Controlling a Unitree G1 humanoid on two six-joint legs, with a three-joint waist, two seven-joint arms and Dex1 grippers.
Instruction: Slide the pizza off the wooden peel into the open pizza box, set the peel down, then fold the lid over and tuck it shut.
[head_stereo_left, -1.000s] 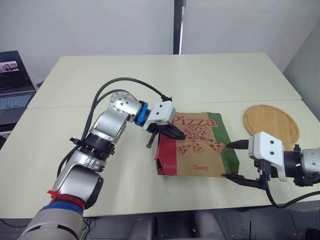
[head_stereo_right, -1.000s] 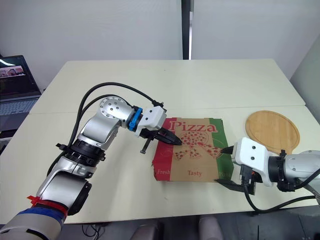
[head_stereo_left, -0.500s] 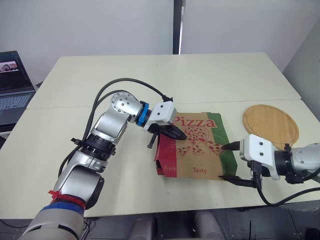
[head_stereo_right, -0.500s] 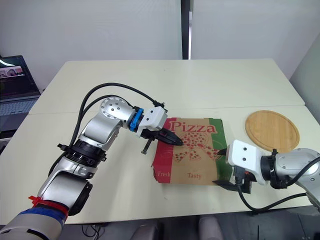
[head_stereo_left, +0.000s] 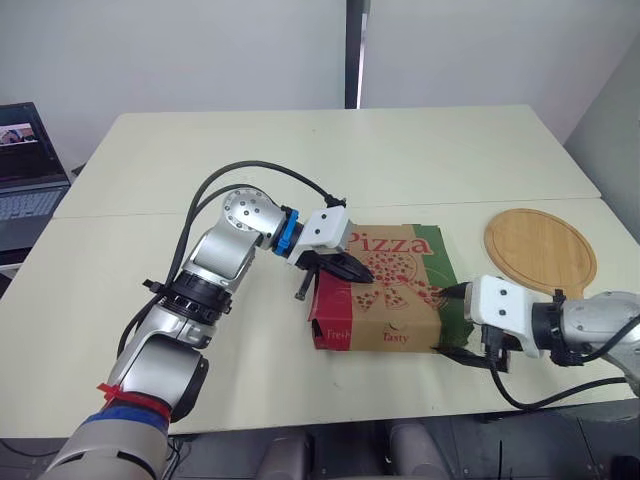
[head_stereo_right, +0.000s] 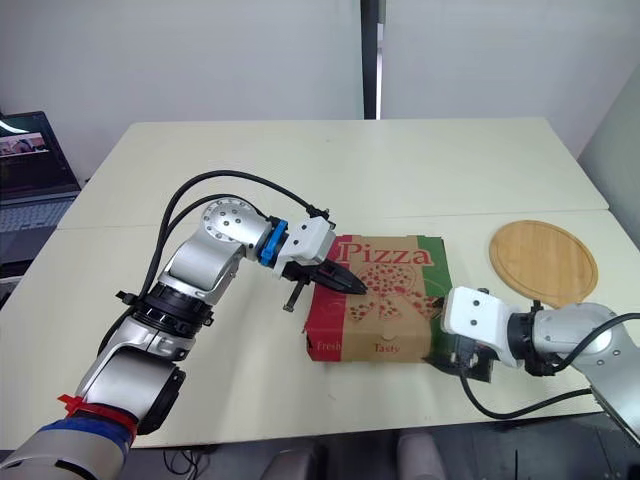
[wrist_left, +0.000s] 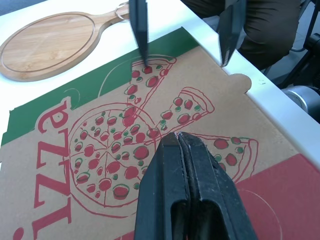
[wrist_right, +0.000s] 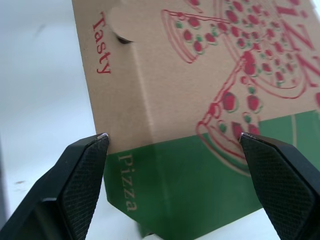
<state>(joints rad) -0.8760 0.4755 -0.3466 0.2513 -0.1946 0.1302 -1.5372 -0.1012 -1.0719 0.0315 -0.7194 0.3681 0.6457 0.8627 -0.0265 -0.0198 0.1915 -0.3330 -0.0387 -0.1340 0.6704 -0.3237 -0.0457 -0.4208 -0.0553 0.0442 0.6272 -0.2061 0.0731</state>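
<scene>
The pizza box (head_stereo_left: 395, 285) lies on the table with its printed lid folded down. My left gripper (head_stereo_left: 362, 272) is shut, its tips (wrist_left: 177, 137) resting on the left middle of the lid. My right gripper (wrist_right: 172, 140) is open at the box's front right corner. One finger (head_stereo_left: 455, 292) sits over the green edge of the lid and the other is low at the front face. The round wooden peel (head_stereo_left: 540, 245) lies flat on the table to the right of the box, with nothing on it. The pizza is hidden.
A laptop (head_stereo_left: 25, 160) stands beyond the table's far left edge. The front edge of the table (head_stereo_left: 300, 420) runs close in front of the right gripper. A seam crosses the table behind the box.
My right gripper has moved left up to the box's front right corner. The front strip of the lid has folded down onto the front face. The left gripper has stayed on the lid.
</scene>
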